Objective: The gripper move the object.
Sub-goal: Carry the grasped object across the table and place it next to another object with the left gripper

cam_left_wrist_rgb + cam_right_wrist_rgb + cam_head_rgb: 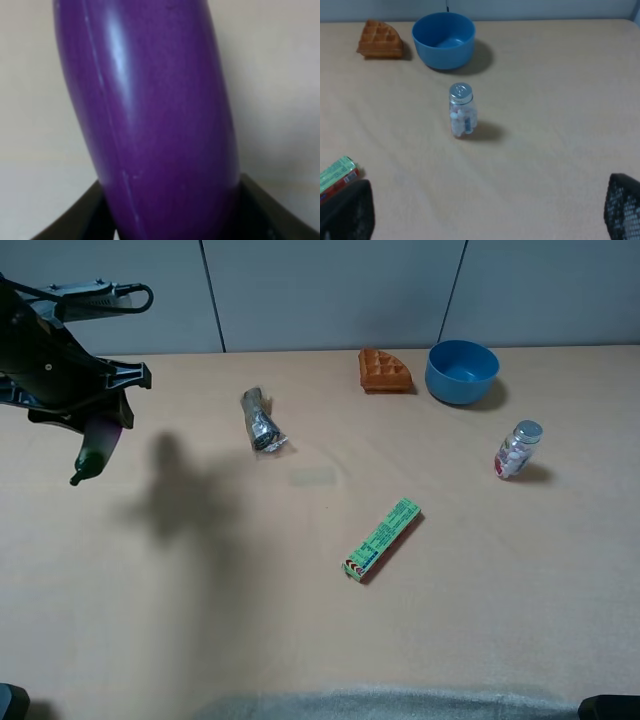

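Fingers [85,220] of the left gripper [100,425] clamp the eggplant [150,125] aloft at the table's [200,620] 9 o'clock; lower it slowly before opening, clear of the wrapper [260,420].

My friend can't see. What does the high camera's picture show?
The left pincer holds a purple eggplant in the air over the tan table's left side. On the table sit a silver wrapper, a green box, a waffle, a blue bowl and a small jar.
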